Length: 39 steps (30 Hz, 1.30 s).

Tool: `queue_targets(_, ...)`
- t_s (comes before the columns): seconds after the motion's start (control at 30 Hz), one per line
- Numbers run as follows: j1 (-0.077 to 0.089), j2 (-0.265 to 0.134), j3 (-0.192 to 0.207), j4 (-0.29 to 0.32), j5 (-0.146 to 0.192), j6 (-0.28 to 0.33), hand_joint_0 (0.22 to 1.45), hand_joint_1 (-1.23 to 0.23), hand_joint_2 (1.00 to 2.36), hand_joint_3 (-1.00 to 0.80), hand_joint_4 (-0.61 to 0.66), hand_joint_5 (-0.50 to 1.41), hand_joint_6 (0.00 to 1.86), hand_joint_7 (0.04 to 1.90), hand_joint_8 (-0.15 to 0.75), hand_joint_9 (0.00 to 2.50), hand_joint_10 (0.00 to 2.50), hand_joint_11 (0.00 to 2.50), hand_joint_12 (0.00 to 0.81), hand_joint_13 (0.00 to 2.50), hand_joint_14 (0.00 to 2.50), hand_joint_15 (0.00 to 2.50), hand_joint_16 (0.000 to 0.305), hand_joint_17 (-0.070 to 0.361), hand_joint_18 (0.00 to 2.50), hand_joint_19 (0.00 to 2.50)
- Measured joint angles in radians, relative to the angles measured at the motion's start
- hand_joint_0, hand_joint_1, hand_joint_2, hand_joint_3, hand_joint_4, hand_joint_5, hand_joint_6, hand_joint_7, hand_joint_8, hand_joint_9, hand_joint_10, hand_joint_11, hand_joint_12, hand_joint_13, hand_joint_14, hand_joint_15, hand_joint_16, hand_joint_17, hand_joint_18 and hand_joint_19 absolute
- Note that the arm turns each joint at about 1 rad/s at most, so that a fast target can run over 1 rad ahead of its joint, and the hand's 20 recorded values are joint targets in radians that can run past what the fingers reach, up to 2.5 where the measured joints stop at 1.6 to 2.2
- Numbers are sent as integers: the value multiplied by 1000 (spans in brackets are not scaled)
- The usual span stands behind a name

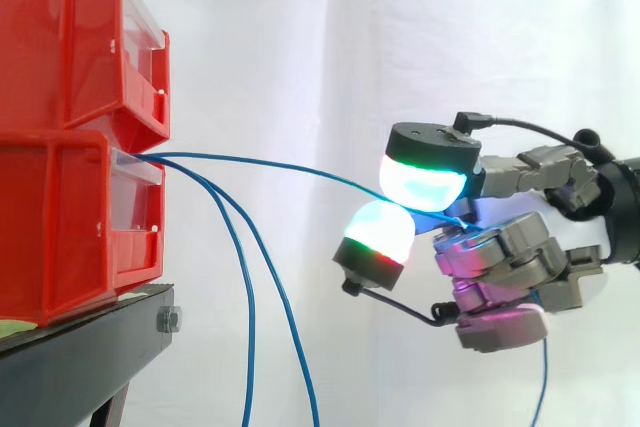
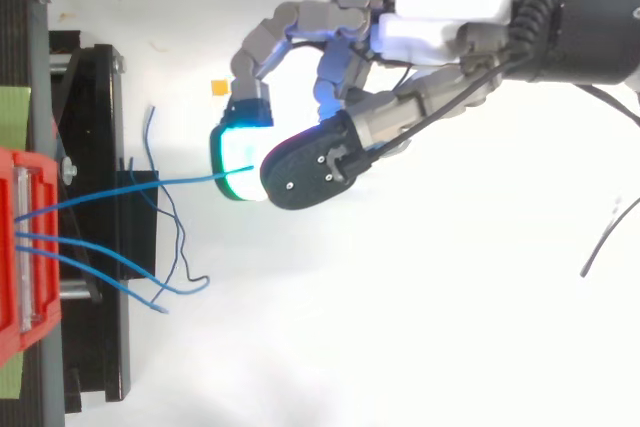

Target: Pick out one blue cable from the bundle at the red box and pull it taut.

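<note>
We're pinching one blue cable (image 1: 270,161) betw. the glowing pads (image 1: 425,179), hand (image 1: 520,247) clenched on it, out right of the red box (image 1: 70,217). Picking's done. The cable's sagging slightly from the box, so prob. more pulling's needed. Two other cables (image 1: 250,337) are hanging below it.

2 red bins (image 1: 80,37), prob. 3 blue cables (image 1: 260,162), 1 hand (image 1: 505,247), 1 blk stand (image 1: 90,347).
</note>
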Motion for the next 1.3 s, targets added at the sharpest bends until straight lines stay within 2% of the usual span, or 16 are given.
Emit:
queue_targets(0.17,0,21,0,-95,11,1,622,-703,1023,-159,-31,-116,945,862,219,1248,739,1426,281,1151,1787,1086,40,89,1168,1362)
queue_targets(0.3,-1,23,0,-108,23,1,623,-704,1023,-159,-31,-116,946,862,214,1246,741,1435,280,1153,1788,1071,39,89,1168,1366)
queue_targets(0.53,2,23,-16,-85,31,-4,623,-704,1023,-156,-27,-116,946,862,213,1248,741,1440,280,1153,1786,1073,39,89,1165,1365)
queue_targets(0.87,7,23,-23,-1,33,-5,623,-705,1023,-153,-27,-115,945,868,222,1258,747,1415,273,1154,1783,1076,39,89,1164,1375)
queue_targets(1.3,7,23,-23,6,34,-5,623,-708,1023,-152,-26,-113,945,856,209,1268,729,1439,274,1166,1752,1078,40,89,1167,1364)
